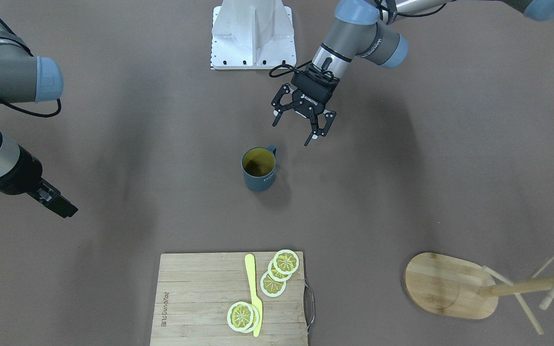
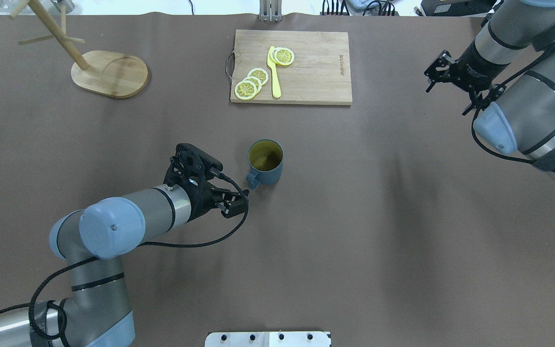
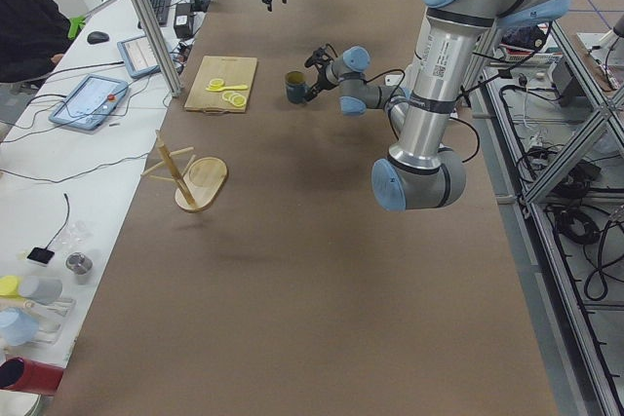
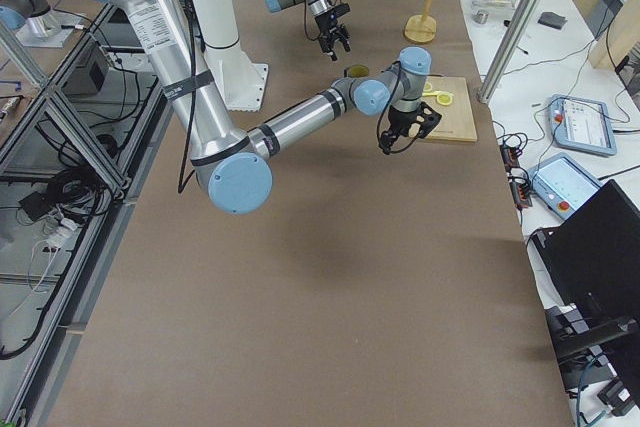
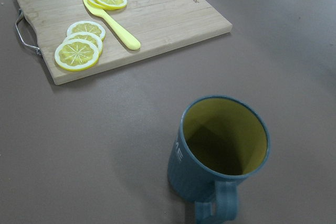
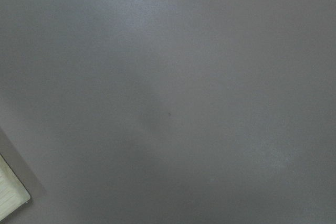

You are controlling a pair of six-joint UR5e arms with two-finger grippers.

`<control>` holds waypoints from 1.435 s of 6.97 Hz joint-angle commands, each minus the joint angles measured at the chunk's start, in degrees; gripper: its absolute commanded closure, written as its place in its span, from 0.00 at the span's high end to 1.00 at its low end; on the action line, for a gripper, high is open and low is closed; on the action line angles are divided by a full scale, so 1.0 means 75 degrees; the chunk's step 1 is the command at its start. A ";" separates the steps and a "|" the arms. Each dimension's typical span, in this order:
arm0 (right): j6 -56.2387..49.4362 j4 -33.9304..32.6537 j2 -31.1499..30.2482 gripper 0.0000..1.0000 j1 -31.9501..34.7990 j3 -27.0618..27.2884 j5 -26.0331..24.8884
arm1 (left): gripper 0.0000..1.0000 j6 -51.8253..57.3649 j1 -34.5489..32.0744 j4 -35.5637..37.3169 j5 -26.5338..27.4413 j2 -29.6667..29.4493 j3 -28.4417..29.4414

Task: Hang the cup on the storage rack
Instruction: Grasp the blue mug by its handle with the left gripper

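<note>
Currently approach step: your left gripper (image 1: pixel 290 133) hangs spread and empty just beside the upright cup (image 1: pixel 258 169), mid-table. Next you'd likely close on its handle (image 1: pixel 272 150); the storage rack (image 1: pixel 450 286) stands well apart

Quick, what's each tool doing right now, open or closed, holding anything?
Left tool: open, empty, near the cup.
Right tool: open, empty.
</note>
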 commanded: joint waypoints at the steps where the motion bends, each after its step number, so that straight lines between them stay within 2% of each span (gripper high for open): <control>1: -0.0010 0.0009 0.0005 1.00 0.0008 -0.0013 -0.0004 | 0.97 0.0018 0.0337 -0.0007 0.0273 -0.0224 0.0400; 4: 0.0002 0.0021 0.0016 1.00 0.0020 -0.0024 -0.0004 | 0.95 0.0053 0.0290 -0.0042 0.0307 -0.0928 0.1117; 8: 0.0060 0.0021 0.0075 1.00 0.0020 -0.0013 0.0008 | 0.91 0.0334 -0.0096 -0.0042 0.0296 -0.0930 0.1235; 9: 0.0072 0.0021 0.0086 1.00 0.0008 -0.0013 0.0008 | 0.74 0.0323 -0.0097 -0.0042 0.0284 -0.0930 0.1259; 10: 0.0072 0.0021 0.0087 1.00 0.0008 -0.0013 0.0008 | 0.65 0.0323 -0.0085 -0.0031 0.0273 -0.0941 0.1340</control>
